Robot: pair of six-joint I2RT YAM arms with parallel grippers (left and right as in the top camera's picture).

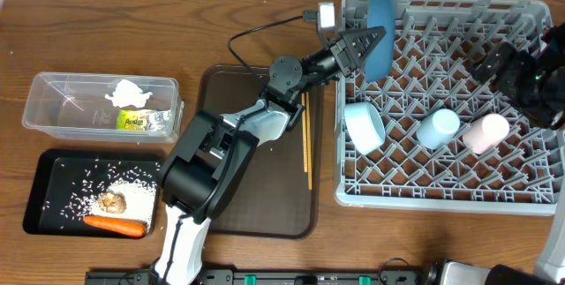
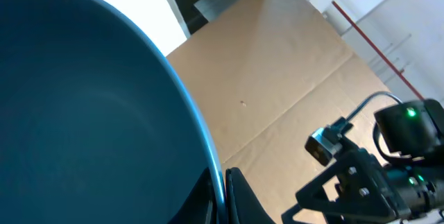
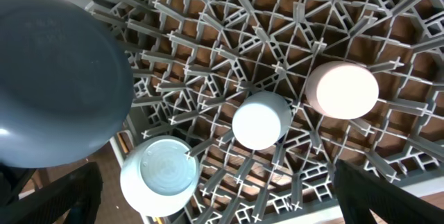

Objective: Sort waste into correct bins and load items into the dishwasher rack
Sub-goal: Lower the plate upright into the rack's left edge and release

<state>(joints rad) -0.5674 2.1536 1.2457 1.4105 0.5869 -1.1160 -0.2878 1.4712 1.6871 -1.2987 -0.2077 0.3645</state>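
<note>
Left tool [image 1: 374,43] tight on upright blue plate [image 1: 386,7] rim, above rack [image 1: 441,198] corner.

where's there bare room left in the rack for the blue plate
Free: the rack front rows, between the bowl, light blue cup, pink cup and the near rim; also the back rows between the held plate and the right arm. Crowded: the middle row.
</note>
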